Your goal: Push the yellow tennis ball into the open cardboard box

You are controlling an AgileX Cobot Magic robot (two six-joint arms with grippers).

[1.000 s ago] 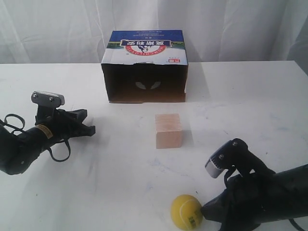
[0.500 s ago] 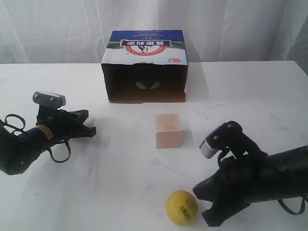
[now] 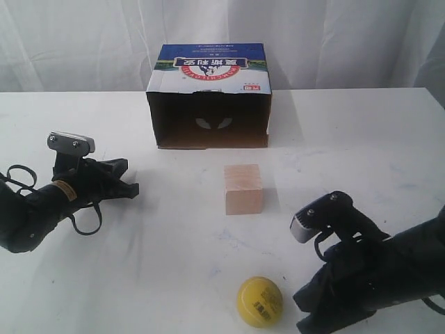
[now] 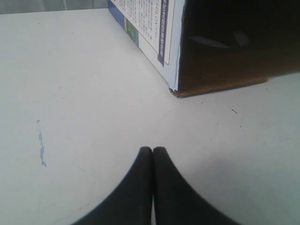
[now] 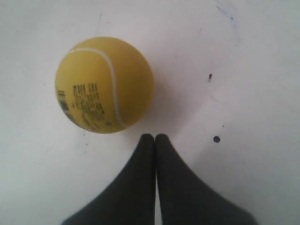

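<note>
The yellow tennis ball (image 3: 259, 301) lies on the white table near its front edge, printed label facing the camera. My right gripper (image 3: 300, 311) is shut, its tips just to the right of the ball. In the right wrist view the ball (image 5: 104, 84) sits close ahead of the closed tips (image 5: 154, 137), slightly to one side. The open cardboard box (image 3: 208, 97) stands at the back centre, dark opening facing forward. My left gripper (image 3: 132, 188) rests shut at the left, empty. From its wrist view the closed tips (image 4: 152, 149) point toward the box corner (image 4: 174, 89).
A pale wooden cube (image 3: 243, 188) stands between the ball and the box opening, roughly on the line from one to the other. A white curtain hangs behind the table (image 3: 361, 139).
The ball has rolled a little to the left. My right gripper has shifted only slightly beside it. The left arm has stayed put.
</note>
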